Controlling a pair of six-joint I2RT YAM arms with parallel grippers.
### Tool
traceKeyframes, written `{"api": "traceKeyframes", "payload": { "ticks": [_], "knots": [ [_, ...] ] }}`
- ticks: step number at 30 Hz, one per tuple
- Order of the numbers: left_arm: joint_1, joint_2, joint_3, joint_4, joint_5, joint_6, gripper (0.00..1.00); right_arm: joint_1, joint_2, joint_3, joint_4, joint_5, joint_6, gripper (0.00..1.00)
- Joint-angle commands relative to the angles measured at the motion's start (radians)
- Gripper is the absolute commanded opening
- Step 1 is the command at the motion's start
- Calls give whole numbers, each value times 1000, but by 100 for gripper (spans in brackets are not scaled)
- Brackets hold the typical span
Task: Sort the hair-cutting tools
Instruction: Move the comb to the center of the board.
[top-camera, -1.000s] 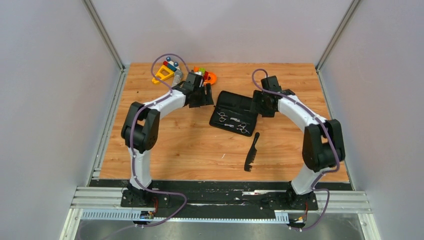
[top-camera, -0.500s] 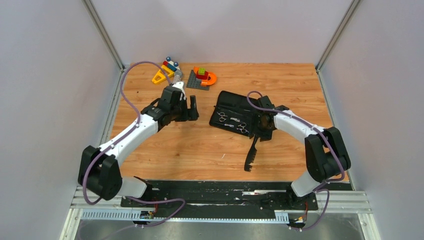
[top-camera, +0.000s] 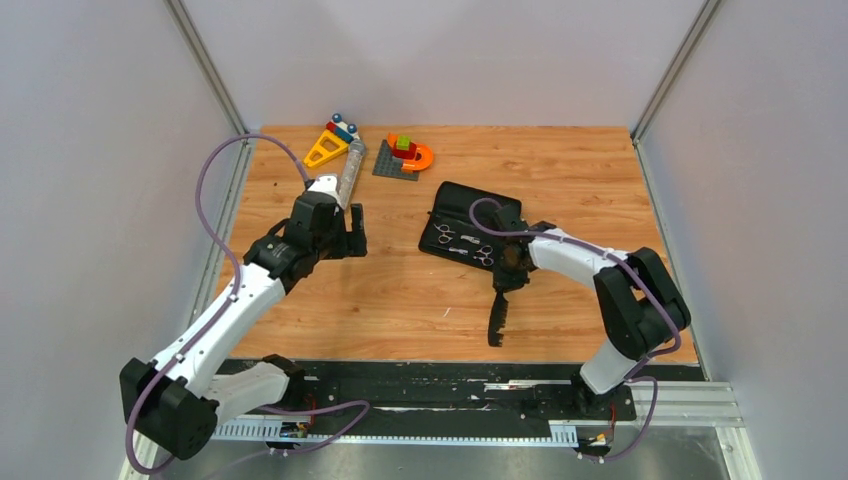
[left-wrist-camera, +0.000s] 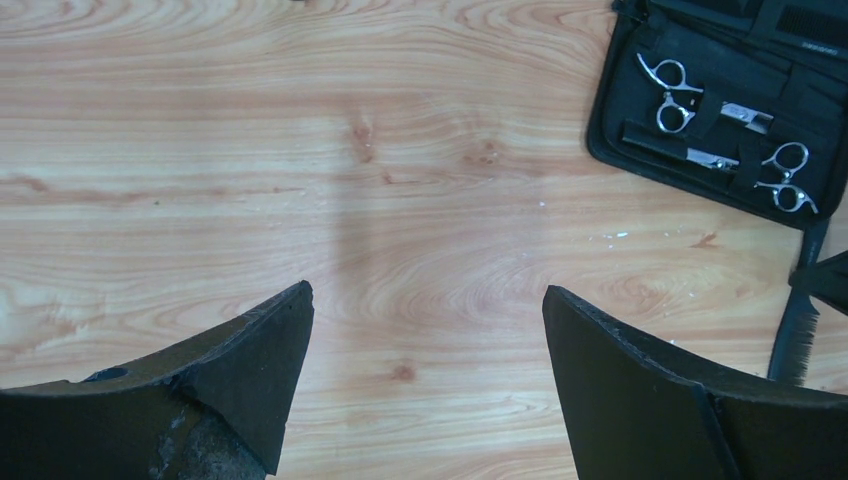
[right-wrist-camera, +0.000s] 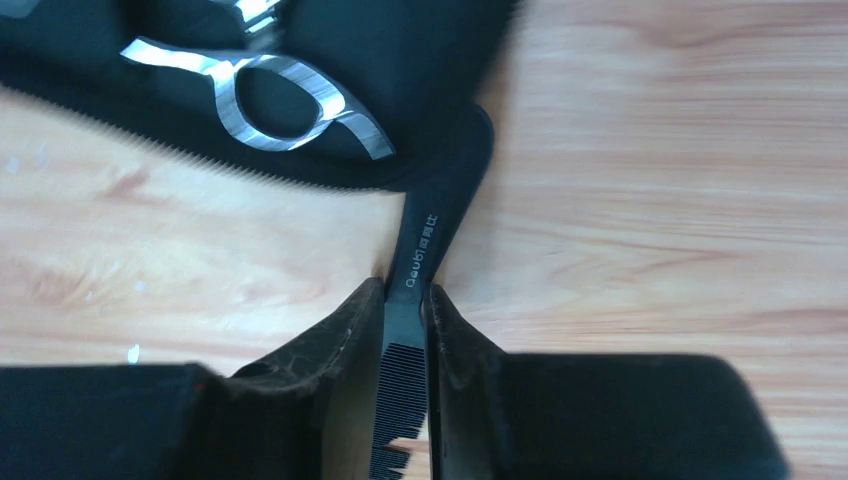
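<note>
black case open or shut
Open: the black case lies spread flat, with silver scissors showing, strapped inside.

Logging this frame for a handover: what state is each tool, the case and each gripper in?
Case: open, lying flat.
Scissors: tucked in the case.
Comb: gripped, beside the case.
Left gripper: open, empty.
Right gripper: shut on the comb.

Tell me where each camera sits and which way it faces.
Top external: high behind the bases, looking down on the table; both arms show.
Left wrist: above bare wood, facing down; open left gripper frames the view.
Right wrist: low, facing down at the comb pinched in the right gripper.
Shared: both wrist views catch the case with scissors.
</note>
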Motion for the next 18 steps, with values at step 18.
{"api": "traceKeyframes", "payload": {
  "ticks": [18],
  "knots": [
    [-2,-285,-143,-98,67,25,91,437,333,473,3,-194,-581,27]
  ]
}}
